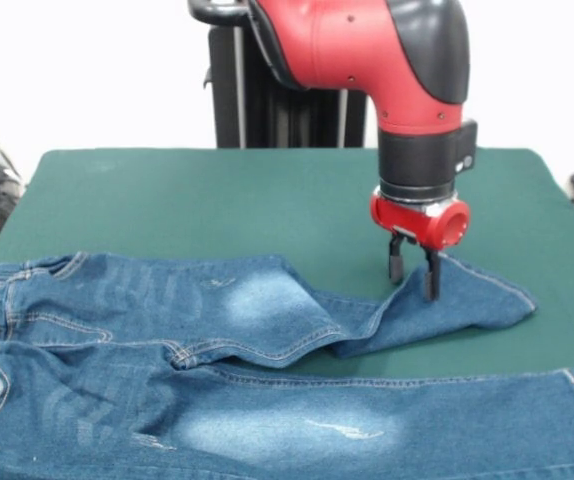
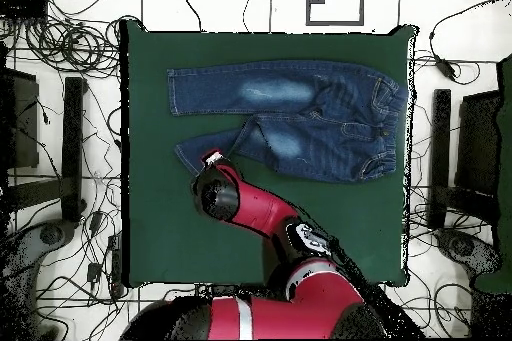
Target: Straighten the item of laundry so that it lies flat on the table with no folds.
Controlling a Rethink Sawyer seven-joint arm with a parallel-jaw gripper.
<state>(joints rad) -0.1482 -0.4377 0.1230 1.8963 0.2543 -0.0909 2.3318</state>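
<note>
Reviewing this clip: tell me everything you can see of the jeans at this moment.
The jeans are blue denim with faded pale patches and orange-tan stitching; a button shows at the waistband. They lie on the green table. One leg lies straight and flat. The other is folded back on itself, its lower part angling away from the straight leg. The gripper stands at that folded leg's edge, fingers apart; they do not pinch the cloth.

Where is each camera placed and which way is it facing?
Front view: sits across the table, faces the robot; shows the red arm coming down with its tool open at the jeans, on the folded leg.
Overhead view: above the table, looking straight down, robot base at bottom; shows the arm reaching up to the jeans.
Both share the jeans, the table, the arm and its tool.
</note>
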